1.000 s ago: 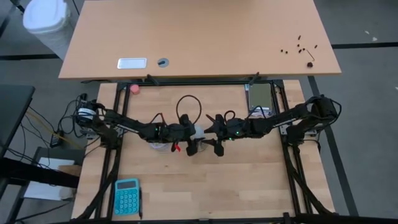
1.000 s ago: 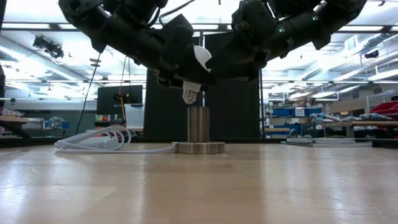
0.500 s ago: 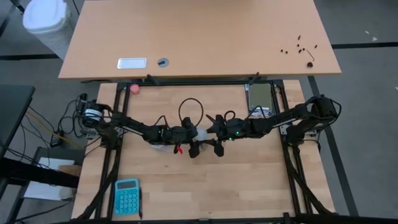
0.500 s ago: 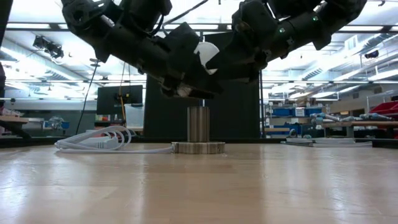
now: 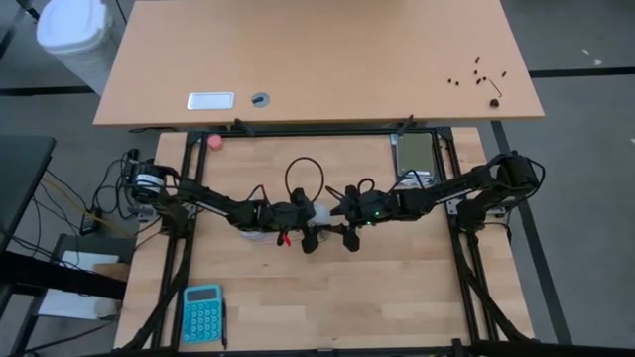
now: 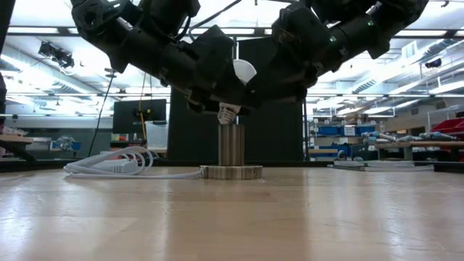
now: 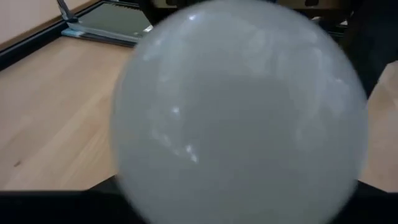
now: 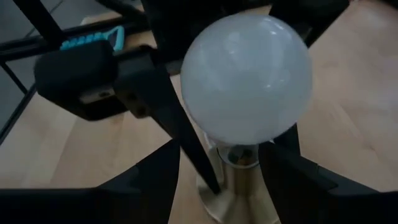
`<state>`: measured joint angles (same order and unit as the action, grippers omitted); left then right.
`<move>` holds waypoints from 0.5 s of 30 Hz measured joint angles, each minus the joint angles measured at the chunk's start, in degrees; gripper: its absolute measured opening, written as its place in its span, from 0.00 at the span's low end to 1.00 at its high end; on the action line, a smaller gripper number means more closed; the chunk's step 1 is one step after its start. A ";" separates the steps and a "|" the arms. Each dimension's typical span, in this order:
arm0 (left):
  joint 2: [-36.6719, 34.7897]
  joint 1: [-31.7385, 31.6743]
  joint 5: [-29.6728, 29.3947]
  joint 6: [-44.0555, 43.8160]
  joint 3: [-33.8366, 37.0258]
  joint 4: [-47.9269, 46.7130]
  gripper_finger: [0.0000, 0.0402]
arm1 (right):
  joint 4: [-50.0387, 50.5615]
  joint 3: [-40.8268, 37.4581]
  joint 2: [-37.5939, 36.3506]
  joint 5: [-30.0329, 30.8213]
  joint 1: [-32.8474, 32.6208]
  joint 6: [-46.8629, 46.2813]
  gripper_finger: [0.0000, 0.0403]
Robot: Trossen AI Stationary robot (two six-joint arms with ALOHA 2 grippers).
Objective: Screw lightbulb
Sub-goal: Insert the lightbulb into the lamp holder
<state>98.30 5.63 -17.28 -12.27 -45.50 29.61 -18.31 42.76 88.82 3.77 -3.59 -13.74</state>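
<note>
Lowered since before, lightbulb (image 6: 239,75) sits between both grippers, base over socket (image 6: 231,145).

A light wooden worktop (image 5: 327,288) stands on a grey floor (image 5: 585,178), with a larger tan desk (image 5: 317,59) just beyond it. A white bin (image 5: 71,30) sits at that desk's far corner. Level across the worktop, the room shows bright ceiling light strips (image 6: 43,30), a dark monitor (image 6: 139,114), a black panel (image 6: 268,109), and shelving with blue bins (image 6: 341,130).
</note>
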 joint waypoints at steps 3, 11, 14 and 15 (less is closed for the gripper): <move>0.00 0.00 -0.01 0.03 -0.02 -0.72 0.60 | 0.60 0.00 0.00 -0.01 -0.08 -0.21 0.57; 0.00 0.00 -0.81 1.82 -0.02 -0.21 0.61 | 0.23 0.00 -0.02 -0.02 -0.21 0.05 0.57; 0.00 0.00 -1.03 2.49 -0.02 -0.22 0.61 | 0.09 0.00 -0.02 -0.02 -0.20 0.19 0.57; 0.00 0.00 -1.03 2.58 -0.02 -0.24 0.61 | 0.11 0.00 -0.02 -0.18 -0.18 0.18 0.57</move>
<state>98.30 5.63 -18.31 -9.69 -45.52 29.36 -18.20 42.76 88.79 3.59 -3.77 -13.56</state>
